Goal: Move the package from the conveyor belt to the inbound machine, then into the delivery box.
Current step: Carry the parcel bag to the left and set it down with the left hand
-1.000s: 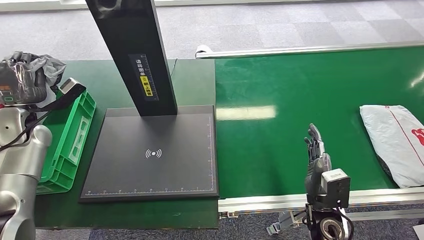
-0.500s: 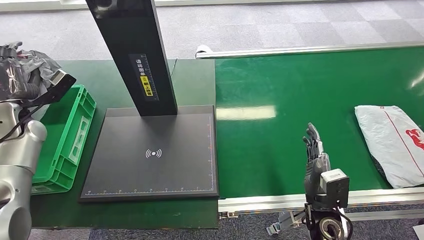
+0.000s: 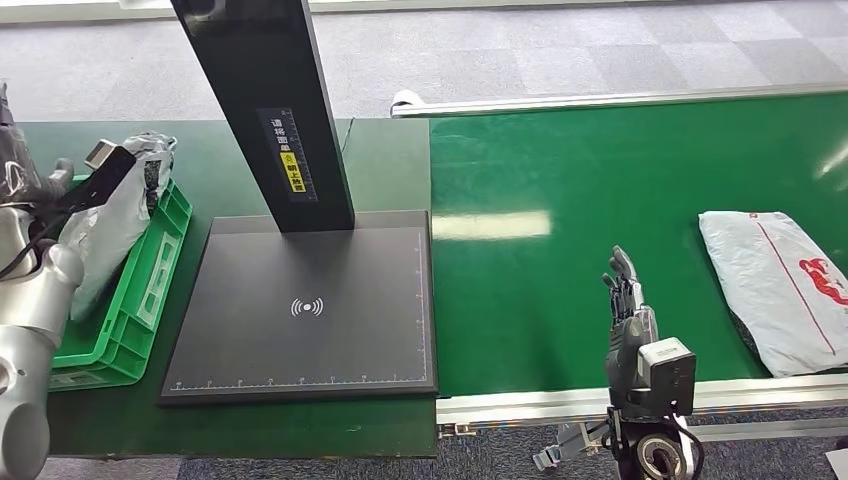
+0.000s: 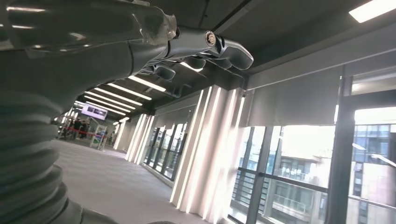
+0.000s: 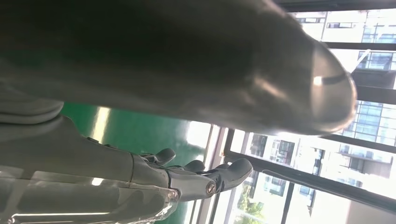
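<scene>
A grey plastic package (image 3: pixel 108 222) leans inside the green crate (image 3: pixel 150 285) at the left, its top sticking up above the rim. My left hand (image 4: pixel 187 42) is raised beside it at the far left edge (image 3: pixel 12 170), fingers stretched out and holding nothing. A second grey-white package with red print (image 3: pixel 775 285) lies flat on the green conveyor belt (image 3: pixel 600 180) at the right. My right hand (image 3: pixel 625 295) hovers upright over the belt's near edge, left of that package, fingers extended (image 5: pixel 205 179) and empty.
The black scanning plate (image 3: pixel 310 310) with its tall black column (image 3: pixel 265 110) stands between crate and belt on the green table. A metal rail (image 3: pixel 560 400) borders the belt's near side. Grey carpet lies beyond.
The left hand has let go of the grey package, which has dropped from the hand into the green crate. The package on the belt has drifted left. The right hand barely moved.
</scene>
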